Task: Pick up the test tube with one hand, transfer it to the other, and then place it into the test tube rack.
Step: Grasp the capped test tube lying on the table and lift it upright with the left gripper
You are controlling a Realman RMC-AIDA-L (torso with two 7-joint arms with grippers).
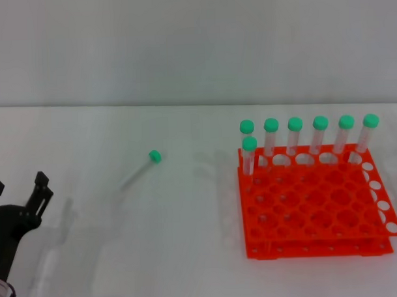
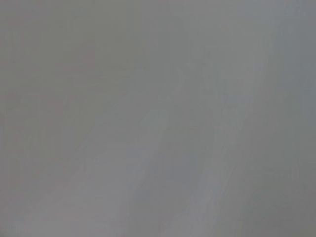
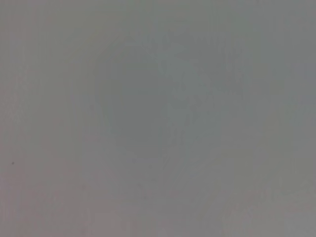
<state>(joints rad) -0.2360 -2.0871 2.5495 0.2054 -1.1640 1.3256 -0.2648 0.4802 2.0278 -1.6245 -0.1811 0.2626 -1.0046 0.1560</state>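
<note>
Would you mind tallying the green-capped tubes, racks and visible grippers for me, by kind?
Tubes standing in the rack: 7
Test tube lying loose on the table: 1
Test tube rack: 1
Grippers in view, the left gripper: 1
Total: 10

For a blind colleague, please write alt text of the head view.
A green-capped test tube lies alone on a white table. To its right, an orange-red rack holds seven capped tubes upright at its far side. The left hand, open, is at the near left edge.
</note>
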